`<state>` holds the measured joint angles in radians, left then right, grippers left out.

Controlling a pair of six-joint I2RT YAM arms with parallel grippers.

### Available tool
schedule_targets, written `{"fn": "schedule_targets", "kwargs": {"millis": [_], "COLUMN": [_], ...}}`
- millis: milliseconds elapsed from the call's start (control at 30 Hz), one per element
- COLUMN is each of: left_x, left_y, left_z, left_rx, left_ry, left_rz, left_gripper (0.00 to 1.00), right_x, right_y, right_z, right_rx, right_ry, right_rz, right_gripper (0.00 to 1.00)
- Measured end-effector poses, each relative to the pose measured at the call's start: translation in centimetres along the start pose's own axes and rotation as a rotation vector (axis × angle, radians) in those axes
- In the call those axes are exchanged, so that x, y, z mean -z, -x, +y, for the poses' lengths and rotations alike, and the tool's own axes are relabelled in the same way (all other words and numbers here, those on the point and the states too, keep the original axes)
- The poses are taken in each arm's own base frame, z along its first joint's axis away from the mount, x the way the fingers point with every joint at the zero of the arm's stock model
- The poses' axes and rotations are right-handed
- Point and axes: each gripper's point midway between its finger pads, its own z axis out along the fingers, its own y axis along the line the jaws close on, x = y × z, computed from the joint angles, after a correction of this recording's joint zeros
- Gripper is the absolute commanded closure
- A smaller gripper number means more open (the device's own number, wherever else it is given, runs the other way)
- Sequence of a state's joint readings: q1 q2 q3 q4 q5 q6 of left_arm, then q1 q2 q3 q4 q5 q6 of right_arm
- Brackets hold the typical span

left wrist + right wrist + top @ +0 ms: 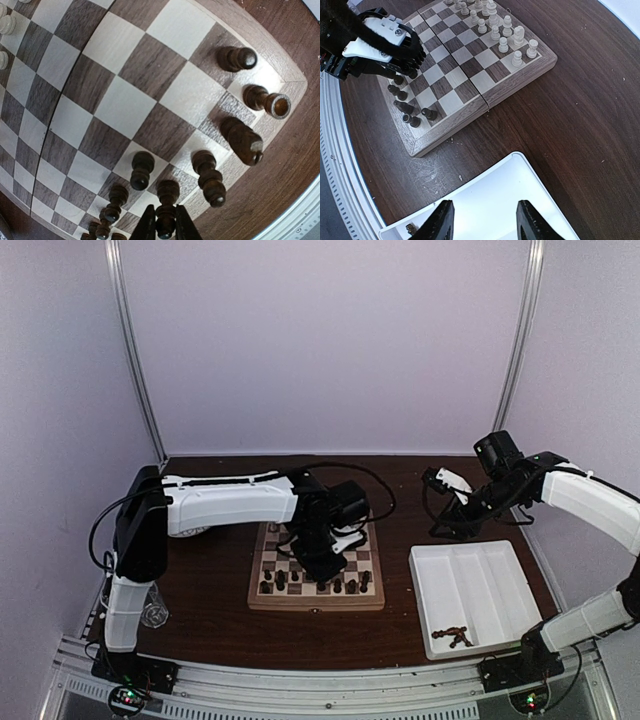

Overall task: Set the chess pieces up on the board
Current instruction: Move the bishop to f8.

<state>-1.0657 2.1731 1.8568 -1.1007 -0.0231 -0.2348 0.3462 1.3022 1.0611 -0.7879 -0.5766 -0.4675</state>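
And it's the board [315, 604] where the action is. The left pincer [165, 211] is seen narrowed right down, its two fingers [149, 225] pressed against either side of a dark piece [168, 192]. That piece is held upright at the near edge of the board, in among the dark chessmen [210, 177] that are gathered along the rows closest to the arms. Whether its base is touching the square beneath cannot be told. The cream chessmen [500, 30] are ranked along the far edge, well apart from the dark ones.

Over to the right now. The right pincer [485, 207] is held wide, with nothing caught between its fingers, and it is poised above the white tray [495, 190]. The tray is set on the dark worktop [570, 125] just beside the board. A few loose dark pieces [452, 636] are seen lying in the tray's near corner.
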Motion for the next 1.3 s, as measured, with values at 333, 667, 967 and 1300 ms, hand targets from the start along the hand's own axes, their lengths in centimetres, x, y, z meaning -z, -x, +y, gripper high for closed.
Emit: {"fn": "schedule_targets", "kwargs": {"millis": [333, 667, 967, 1300], "left_x": [0.1, 0.6, 0.6, 0.6], "left_y": [-0.2, -3.7, -5.0, -4.9], "left_z": [-0.5, 0.9, 2.8, 3.2], "left_rx": [0.000, 0.007, 0.040, 0.060], "left_ry": [-0.029, 0.018, 0.059, 0.048], "left_rz": [0.009, 0.093, 0.122, 0.121], "left_gripper": [0.97, 0.99, 1.00, 1.00], "right_x": [0.0, 0.0, 0.0, 0.0], "right_y": [0.0, 0.0, 0.0, 0.0], "right_z": [0.0, 0.0, 0.0, 0.0], "right_rx": [0.000, 0.000, 0.000, 0.000], "right_ry": [0.000, 0.000, 0.000, 0.001], "right_rz": [0.000, 0.000, 0.000, 0.000], "right_gripper": [0.54, 0.54, 0.54, 0.54]}}
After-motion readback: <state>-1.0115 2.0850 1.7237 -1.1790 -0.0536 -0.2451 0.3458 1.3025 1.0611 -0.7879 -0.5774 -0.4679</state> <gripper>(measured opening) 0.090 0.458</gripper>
